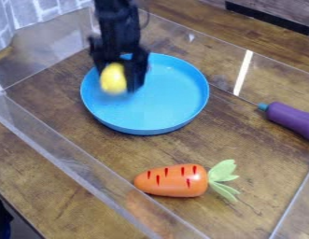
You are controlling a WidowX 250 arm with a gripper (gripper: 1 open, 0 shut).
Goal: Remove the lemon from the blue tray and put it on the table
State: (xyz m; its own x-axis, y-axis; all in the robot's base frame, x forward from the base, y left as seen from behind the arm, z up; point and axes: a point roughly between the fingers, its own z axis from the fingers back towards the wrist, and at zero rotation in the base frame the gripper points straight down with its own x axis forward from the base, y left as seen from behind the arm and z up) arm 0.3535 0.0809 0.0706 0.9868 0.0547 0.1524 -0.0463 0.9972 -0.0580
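Lemon, a small smooth yellow toy fruit, sits pinched between the fingers of the black robot hand, held above the left part of the blue tray and clear of its floor. The hand points down from the top of the frame and is blurred, so the fingers' exact outline is hard to make out, but they close on the fruit from either side. The tray, a round shallow dish with a raised rim, rests on the dark wood-plank table. Near the front, well apart from the tray, an orange carrot with green leaves lies on its side, leaves to the right. At the right edge a purple eggplant is partly cut off by the frame. Clear acrylic walls border the table.
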